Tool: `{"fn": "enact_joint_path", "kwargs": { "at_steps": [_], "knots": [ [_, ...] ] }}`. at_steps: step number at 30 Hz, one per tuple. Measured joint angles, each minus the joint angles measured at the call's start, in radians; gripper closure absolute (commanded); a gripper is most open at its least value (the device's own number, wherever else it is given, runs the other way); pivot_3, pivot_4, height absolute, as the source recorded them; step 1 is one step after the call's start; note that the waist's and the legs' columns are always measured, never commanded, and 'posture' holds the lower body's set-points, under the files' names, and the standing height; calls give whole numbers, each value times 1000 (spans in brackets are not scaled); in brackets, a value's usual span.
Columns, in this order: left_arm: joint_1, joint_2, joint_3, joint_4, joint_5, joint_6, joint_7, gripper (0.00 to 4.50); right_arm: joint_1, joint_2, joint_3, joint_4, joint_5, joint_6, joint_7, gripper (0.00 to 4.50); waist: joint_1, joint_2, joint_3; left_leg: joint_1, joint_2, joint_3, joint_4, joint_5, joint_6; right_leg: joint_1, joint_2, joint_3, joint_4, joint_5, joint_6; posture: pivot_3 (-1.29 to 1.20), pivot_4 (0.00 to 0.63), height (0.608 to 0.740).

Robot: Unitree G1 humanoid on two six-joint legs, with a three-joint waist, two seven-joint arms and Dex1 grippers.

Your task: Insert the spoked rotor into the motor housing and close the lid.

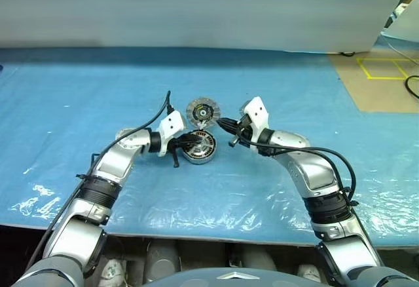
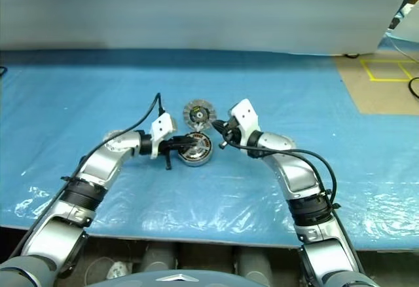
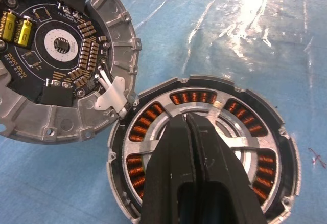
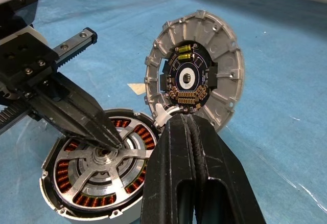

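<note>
The spoked rotor (image 4: 102, 165) sits inside the motor housing (image 4: 61, 208), copper windings showing between its spokes, near the middle of the blue-covered worktop (image 1: 78, 103). The lid (image 4: 194, 75) stands open, tilted up from the housing's far edge, circuit face showing. The left fingers (image 4: 104, 134), pressed together, rest on the rotor's hub. The right fingers (image 4: 186, 127), also together, are held clear of the lid.
</note>
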Motion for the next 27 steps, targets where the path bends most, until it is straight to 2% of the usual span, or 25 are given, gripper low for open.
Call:
{"fn": "enact_joint_path", "kwargs": {
  "at_steps": [6,11,15,19,23,27],
  "knots": [
    [7,-22,26,-4,-34,17,-5,4446,-2,0,0,1,0,0,6,4500,0,0,0,-1,-1,0,0,0,0,-4,0,1,0,0,0,0,150,740],
    [74,-40,74,-87,-166,99,-61,4446,-16,3,-4,7,4,-2,21,4500,-2,0,0,-7,-1,0,-3,0,0,-11,2,1,-1,3,4,0,150,740],
    [81,-7,158,-145,-256,150,-76,4446,-20,3,-7,20,6,-4,33,4500,-3,0,0,-10,2,-1,-4,0,0,-13,5,0,-2,2,4,0,150,740],
    [92,48,216,-146,-273,162,-78,4446,-20,-2,-10,26,19,-5,59,4500,-6,0,0,-8,2,0,-4,0,0,-13,4,0,-2,2,4,0,150,740],
    [103,46,248,-139,-279,162,-57,4446,-42,-21,-33,50,38,-12,84,4500,-1,0,1,-9,1,0,-2,0,0,-12,3,0,-2,2,4,0,150,740],
    [110,41,297,-153,-309,162,-31,4446,-105,-63,-55,181,-6,-60,63,4500,-3,0,1,-8,1,0,-2,0,0,-12,3,0,-1,2,4,0,150,740]
  ]
}}
